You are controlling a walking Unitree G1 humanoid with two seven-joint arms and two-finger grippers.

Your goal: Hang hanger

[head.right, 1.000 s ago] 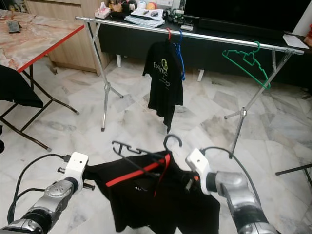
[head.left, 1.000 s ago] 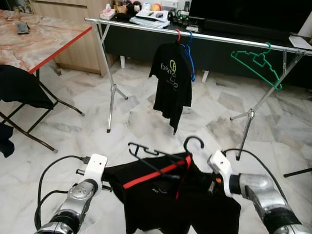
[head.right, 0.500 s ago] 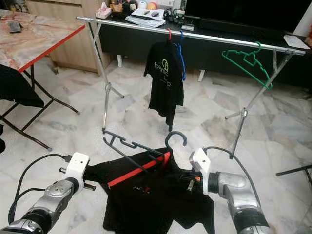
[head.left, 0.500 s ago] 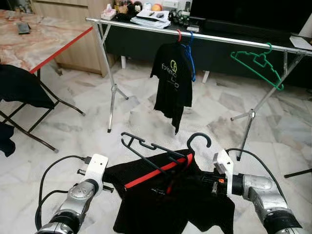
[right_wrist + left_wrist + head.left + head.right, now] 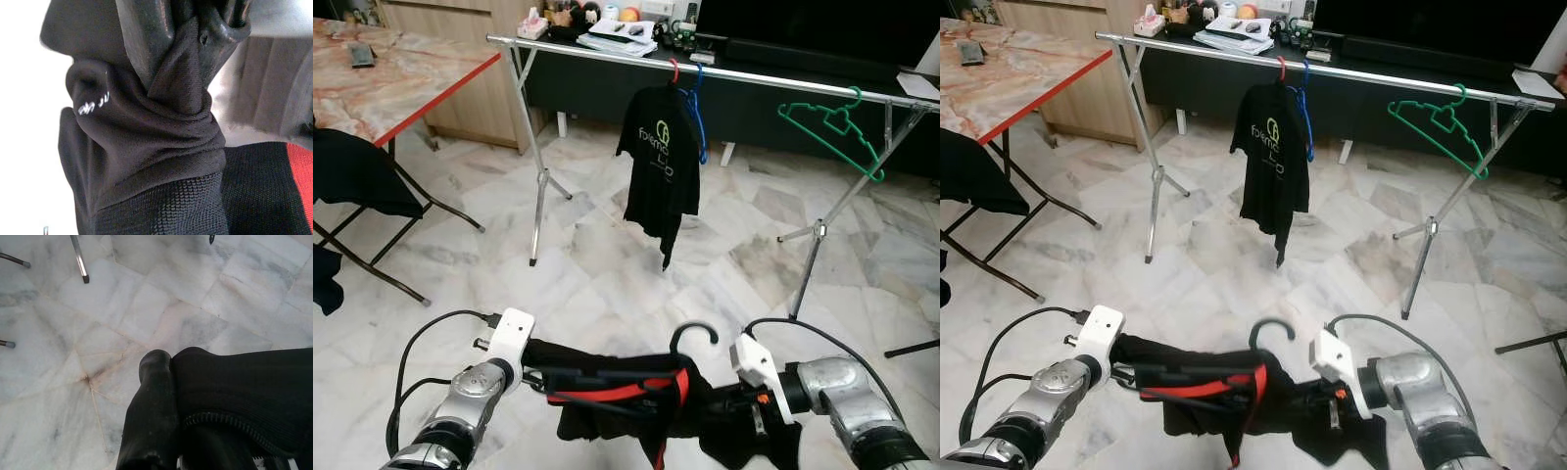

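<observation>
Black hanger (image 5: 636,377) with a black shirt (image 5: 705,421) bunched on it, held low over the marble floor (image 5: 607,264) between both grippers. Shirt has a red stripe (image 5: 617,392) along the collar and small white lettering (image 5: 92,105) on a fold. The hanger's hook (image 5: 693,336) sticks up just beside the right gripper (image 5: 744,411), on its inner side. Left gripper (image 5: 533,377) pinches the shirt's shoulder end; in the left wrist view one black finger (image 5: 151,421) presses against ribbed dark fabric. Right gripper is pressed together on a twisted wad of the shirt, fingers (image 5: 161,29) squeezing the cloth. Well beyond both grippers stands the silver rail (image 5: 754,76), carrying a black t-shirt (image 5: 658,166) on a red hanger (image 5: 672,70), a blue hanger (image 5: 695,117), and a green hanger (image 5: 832,127)
</observation>
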